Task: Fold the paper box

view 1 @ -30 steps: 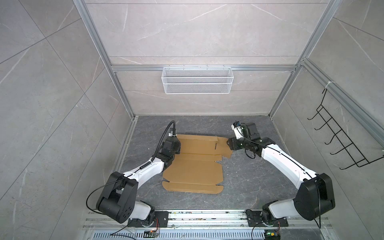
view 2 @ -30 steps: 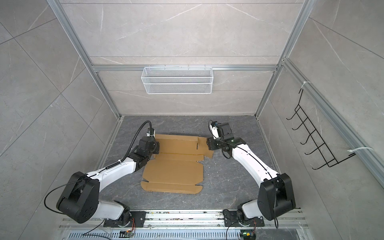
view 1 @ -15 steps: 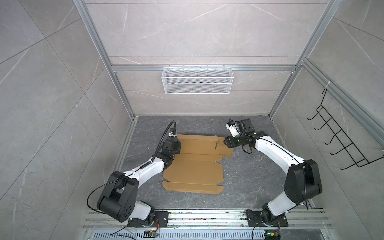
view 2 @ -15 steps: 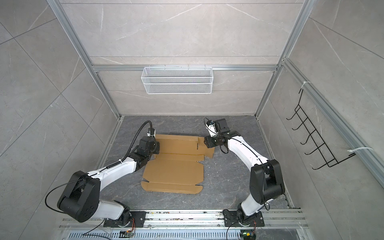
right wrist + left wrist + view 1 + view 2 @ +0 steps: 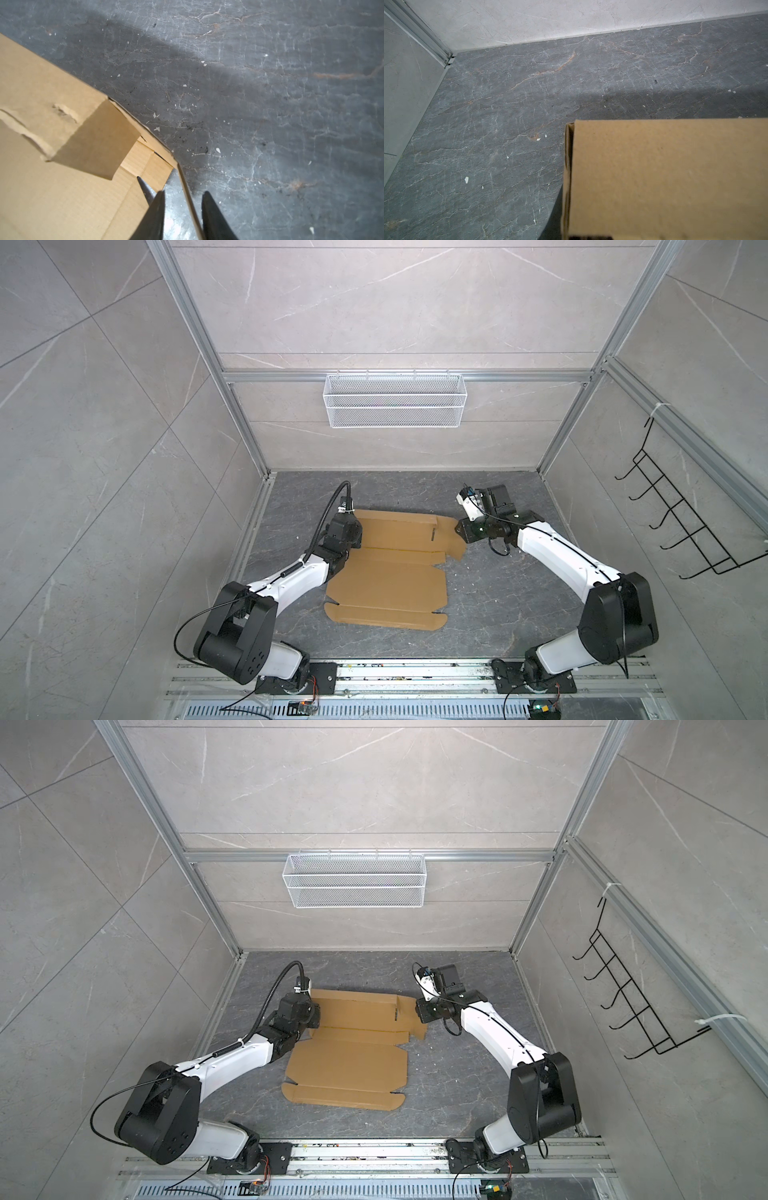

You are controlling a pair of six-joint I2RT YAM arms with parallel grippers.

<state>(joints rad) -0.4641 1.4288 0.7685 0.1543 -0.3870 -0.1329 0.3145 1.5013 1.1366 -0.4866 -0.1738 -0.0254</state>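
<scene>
Front: aluminium rail (image 5: 415, 672) carrying both arm bases. Floor (image 5: 490, 605) is dark grey veined stone with white chips scattered on it. paper box (image 5: 386, 585) lies mostly flat mid-floor, with its far panel partly folded up. left gripper (image 5: 354, 536) is clamped on that panel's left end. right gripper (image 5: 458, 527) is at the far-right flap: fingers (image 5: 158, 207) apart, flap edge between them, touching only one. Back wall: white mesh basket (image 5: 395, 406). Right wall: black hook rack (image 5: 685, 509). Walls are pale tile.

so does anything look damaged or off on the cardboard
Yes. In the right wrist view the paper box has a scuffed dent and a torn strip in its top layer near the folded flap. Small pale scraps dot the floor beside it.
</scene>
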